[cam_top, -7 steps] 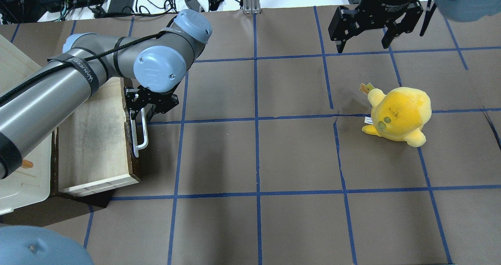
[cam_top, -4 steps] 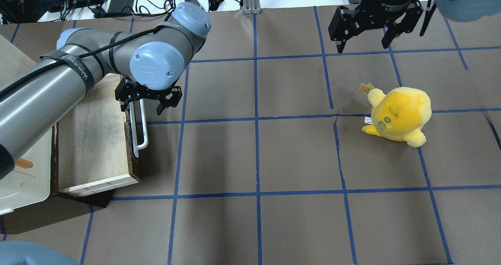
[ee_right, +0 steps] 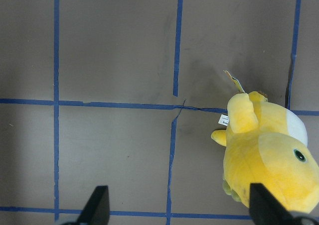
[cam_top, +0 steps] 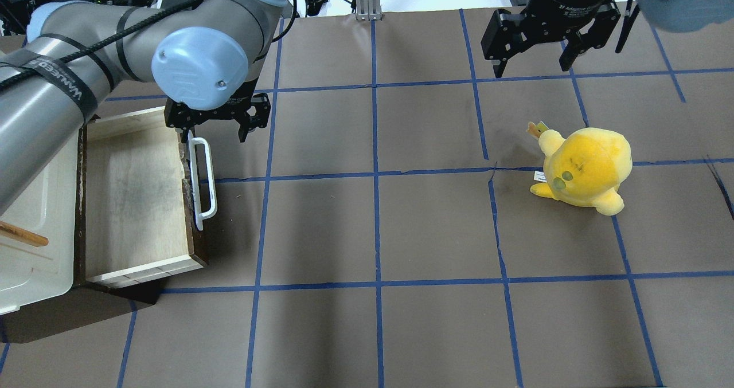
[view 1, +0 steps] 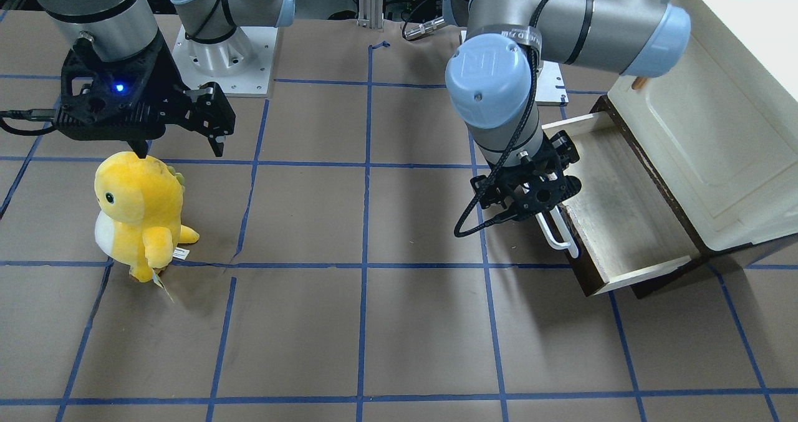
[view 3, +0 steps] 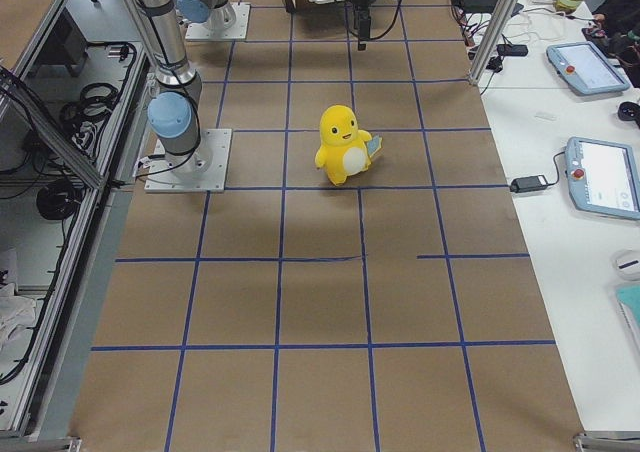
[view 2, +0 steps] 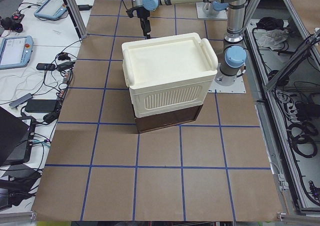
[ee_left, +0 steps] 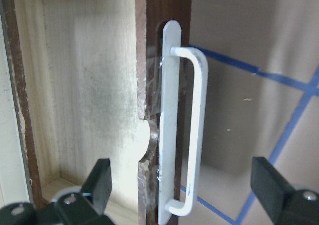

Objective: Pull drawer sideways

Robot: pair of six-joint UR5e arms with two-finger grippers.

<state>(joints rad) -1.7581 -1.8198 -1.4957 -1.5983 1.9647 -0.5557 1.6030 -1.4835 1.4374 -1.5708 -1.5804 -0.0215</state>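
The left gripper (cam_top: pixel 211 125) is held with jaws released, upper left; the shallow dark-fronted wooden drawer (cam_top: pixel 135 204) could be nudged shut by stray contact.

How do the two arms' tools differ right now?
The left tool hangs over the drawer handle, the right tool near the yellow plush toy. The handle lines up between the left tool's fingers; the toy lies mostly outside the right tool's. Both are open, holding nothing.

Far front corner of drawer (cam_top: pixel 135 204) hidden under left end effector (cam_top: pixel 215 136), plush toy (ee_right: pixel 269 160) cropped by right wrist view's edge
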